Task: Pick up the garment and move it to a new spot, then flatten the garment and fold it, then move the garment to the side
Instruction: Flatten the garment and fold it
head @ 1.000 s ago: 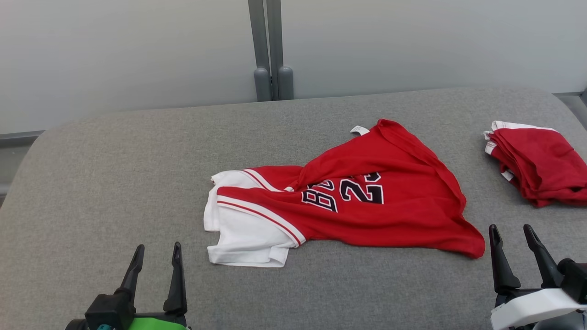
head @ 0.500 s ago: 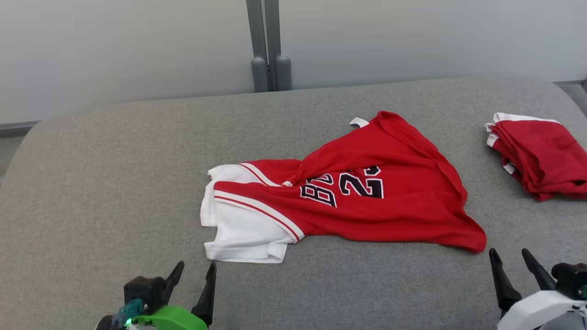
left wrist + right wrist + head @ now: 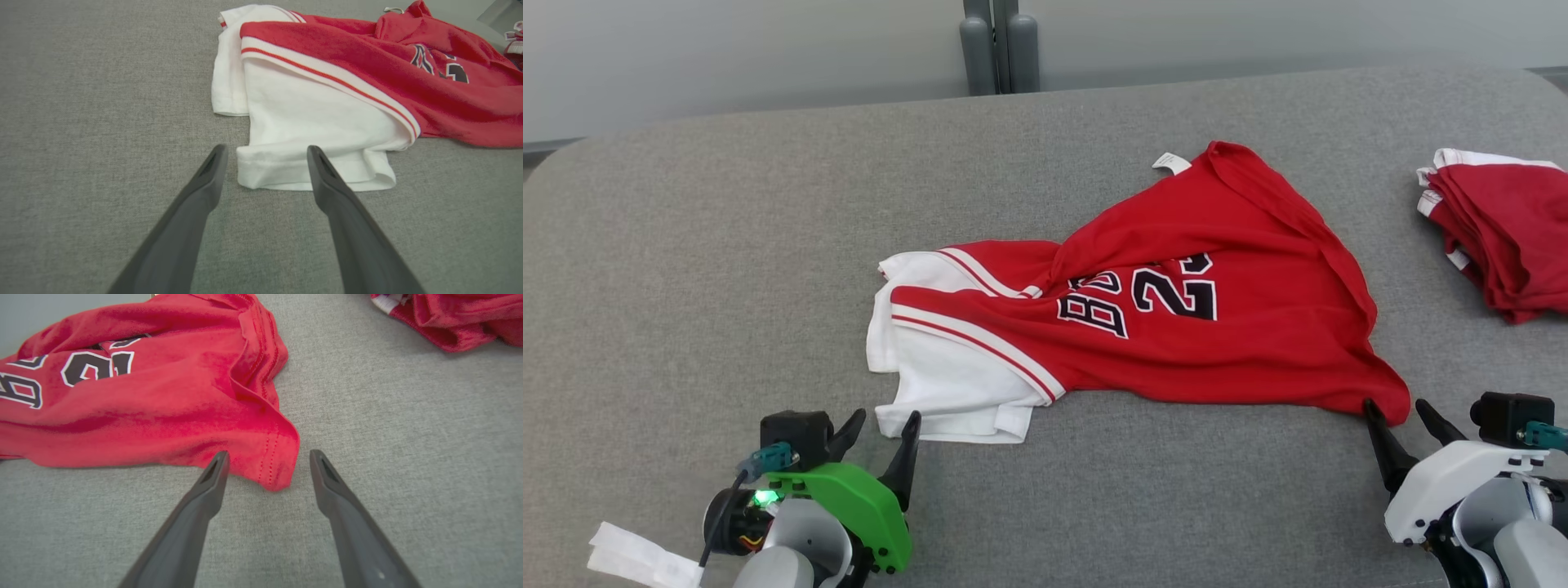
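Advancing on crumpled red-and-white fabric jersey (image 3: 1176,343): left gripper (image 3: 885,418) at white corner, right gripper (image 3: 1395,403) at red. Both jaws apart; grasp pending.

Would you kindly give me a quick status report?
Left gripper open at white sleeve; right gripper open at hem. Red jersey crumpled, unlifted. Nothing obstructing.

We see a grey woven fabric surface (image 3: 727,245) with rounded far corners, spreading across the whole work area. Near its right edge lies a folded stack of red cloth (image 3: 1511,237), with white trim showing at its left end. It has several layers, though we cannot tell how many. Behind the surface stands a pale wall (image 3: 727,57), and in front of it 2 grey round-topped posts (image 3: 978,53) rise side by side, just beside each other.
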### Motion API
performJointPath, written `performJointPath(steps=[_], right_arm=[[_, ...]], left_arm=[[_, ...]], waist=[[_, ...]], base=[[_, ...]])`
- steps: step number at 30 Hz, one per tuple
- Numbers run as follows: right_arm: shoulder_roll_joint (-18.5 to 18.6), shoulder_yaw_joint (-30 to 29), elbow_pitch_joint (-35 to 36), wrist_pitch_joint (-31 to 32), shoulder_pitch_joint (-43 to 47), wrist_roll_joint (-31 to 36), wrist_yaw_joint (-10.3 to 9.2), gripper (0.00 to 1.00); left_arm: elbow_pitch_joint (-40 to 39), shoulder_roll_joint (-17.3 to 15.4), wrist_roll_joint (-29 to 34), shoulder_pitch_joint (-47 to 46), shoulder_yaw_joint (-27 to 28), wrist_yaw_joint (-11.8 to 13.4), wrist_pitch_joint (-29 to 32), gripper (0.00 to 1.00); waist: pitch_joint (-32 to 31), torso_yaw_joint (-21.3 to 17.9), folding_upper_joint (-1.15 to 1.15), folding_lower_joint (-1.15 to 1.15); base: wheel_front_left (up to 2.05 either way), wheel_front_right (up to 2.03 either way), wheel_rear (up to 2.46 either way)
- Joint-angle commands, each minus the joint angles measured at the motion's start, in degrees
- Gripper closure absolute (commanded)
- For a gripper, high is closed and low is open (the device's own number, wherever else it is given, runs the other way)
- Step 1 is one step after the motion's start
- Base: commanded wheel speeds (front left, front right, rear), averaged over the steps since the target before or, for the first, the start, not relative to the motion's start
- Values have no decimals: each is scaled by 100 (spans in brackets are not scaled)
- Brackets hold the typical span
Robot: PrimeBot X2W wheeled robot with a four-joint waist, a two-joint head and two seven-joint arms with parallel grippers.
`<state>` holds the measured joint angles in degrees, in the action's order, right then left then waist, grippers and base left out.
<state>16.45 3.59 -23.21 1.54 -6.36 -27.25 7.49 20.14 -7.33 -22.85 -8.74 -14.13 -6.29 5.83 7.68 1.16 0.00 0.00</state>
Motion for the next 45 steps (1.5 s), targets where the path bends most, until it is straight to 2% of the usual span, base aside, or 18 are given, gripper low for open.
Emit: performJointPath(steps=[1, 14, 15, 16, 17, 18, 19, 20, 21, 29, 35, 39, 41, 43, 45], right_arm=[[27, 26, -54, -47, -87, -40, 0, 0], [75, 503, -352, -275, -455, -212, 0, 0], [80, 527, -368, -289, -464, -222, 0, 1], [90, 556, -384, -317, -476, -239, 0, 17], [103, 572, -398, -333, -480, -254, 0, 31], [116, 591, -417, -351, -482, -263, 0, 53], [125, 610, -424, -382, -481, -260, 0, 60], [140, 631, -436, -409, -479, -268, 0, 87], [147, 653, -444, -431, -478, -279, 0, 100], [216, 684, -411, -694, -416, -347, 0, 100], [273, 773, 135, -649, -677, -731, 1, 100], [498, 923, 629, -412, -1149, -1179, 0, 100], [621, 981, 782, -317, -1504, -1376, 1, 100], [774, 1058, 844, -216, -1891, -1445, 1, 100], [873, 1105, 839, -175, -2348, -1539, 1, 100]], left_arm=[[112, -45, -63, -110, -29, -33, 39, 0], [941, -132, -283, -606, -262, -106, -140, 0], [970, -137, -291, -618, -273, -108, -149, 0], [1010, -139, -312, -631, -293, -111, -165, 2], [1043, -141, -325, -640, -310, -112, -165, 27], [1065, -146, -346, -651, -333, -115, -189, 64], [1071, -146, -363, -661, -343, -117, -212, 82], [1086, -151, -373, -666, -364, -113, -227, 100], [1096, -161, -389, -674, -381, -114, -240, 100], [955, -253, -466, -515, -433, -120, -492, 100], [220, -417, -556, -606, -322, -101, -705, 100], [-312, -646, -609, -1077, -279, -108, -436, 100], [-479, -654, -790, -1431, -247, -114, -259, 100], [-497, -889, -633, -1906, -280, -118, -93, 100], [-442, -842, -814, -2449, -262, -118, -11, 100]], waist=[[148, 9, 0, 0], [293, -105, 0, 0], [289, -109, 0, 0], [285, -112, 0, 0], [282, -113, 0, 0], [275, -113, 0, 0], [269, -111, 0, 0], [259, -108, 0, 0], [250, -105, 0, 0], [75, -70, 0, 0], [103, -69, 0, 0], [339, -48, 0, 0], [509, -24, 0, 0], [726, 8, 0, 0], [968, 38, 0, 0]], base=[[0, 0, 0], [0, 0, 0], [0, 0, 0], [0, 0, 0], [0, 0, 0], [0, 0, 0], [0, 0, 0], [0, 0, 0], [0, 0, 0], [0, 0, 0], [0, 0, 0], [0, 0, 0], [0, 0, 0], [0, 0, 0], [0, 0, 0]])
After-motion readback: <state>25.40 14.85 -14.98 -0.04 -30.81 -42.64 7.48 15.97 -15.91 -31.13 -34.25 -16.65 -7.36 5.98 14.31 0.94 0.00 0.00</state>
